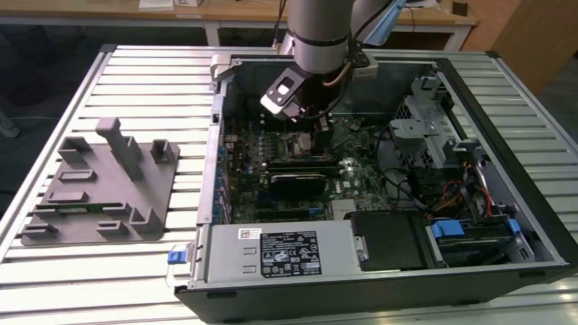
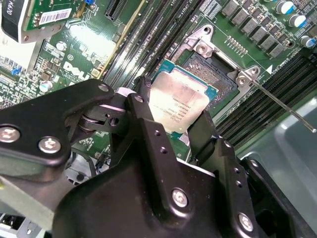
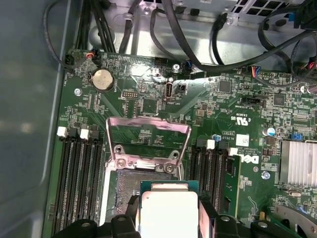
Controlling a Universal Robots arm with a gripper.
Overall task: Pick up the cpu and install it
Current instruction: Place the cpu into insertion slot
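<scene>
While the two black fingers (image 2: 143,106) of the gripper (image 2: 174,116) are clamped on opposite edges of the cpu (image 2: 182,96), the chip hangs partly over the open socket (image 2: 214,74), its metal load plate (image 3: 148,133) raised, on the green motherboard (image 3: 148,99) inside the open computer case (image 1: 361,301).

Grey tray (image 1: 91,203), open case (image 1: 361,301) (cables (image 1: 456,196) inside)

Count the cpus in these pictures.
1. The cpu sits clamped in the gripper over the open socket on the motherboard; whether it touches the socket is unclear.
</scene>
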